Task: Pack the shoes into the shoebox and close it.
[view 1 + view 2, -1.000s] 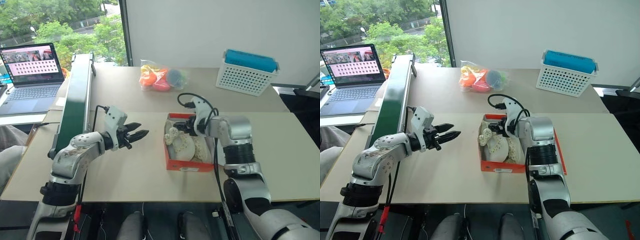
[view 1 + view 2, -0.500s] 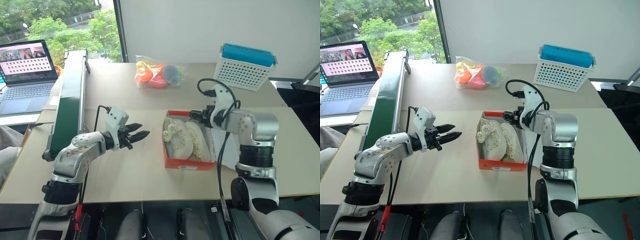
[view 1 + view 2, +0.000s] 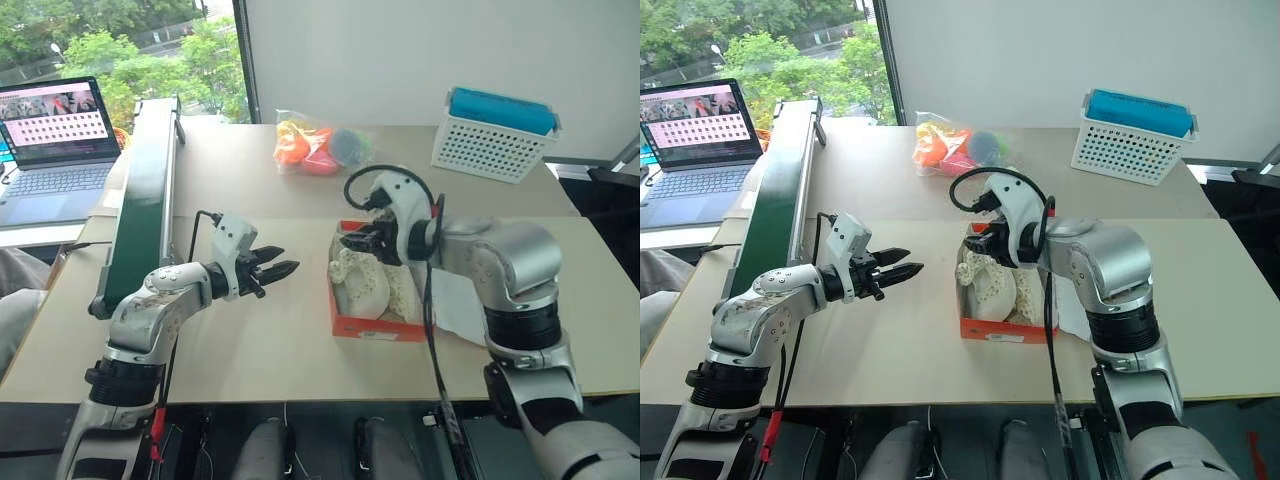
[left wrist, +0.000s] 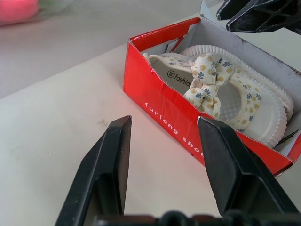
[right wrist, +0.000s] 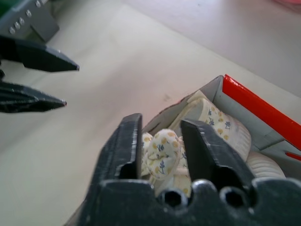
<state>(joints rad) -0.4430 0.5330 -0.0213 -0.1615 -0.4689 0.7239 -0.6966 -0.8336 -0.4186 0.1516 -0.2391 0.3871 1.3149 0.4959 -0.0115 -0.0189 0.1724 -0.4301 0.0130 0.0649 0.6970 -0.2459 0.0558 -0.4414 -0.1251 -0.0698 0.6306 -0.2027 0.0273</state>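
Set inside the shoebox [image 3: 378, 328] on the table [image 3: 270, 340], lay below the top of its left wall: the shoes [image 3: 365, 285]. Right fingers [image 5: 127, 146], narrowly apart, empty, just above. Left fingers [image 4: 115, 155] spread, empty, left of box.

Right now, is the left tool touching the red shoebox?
Apart. In the left eye view, bare table separates the left tool from the shoebox.
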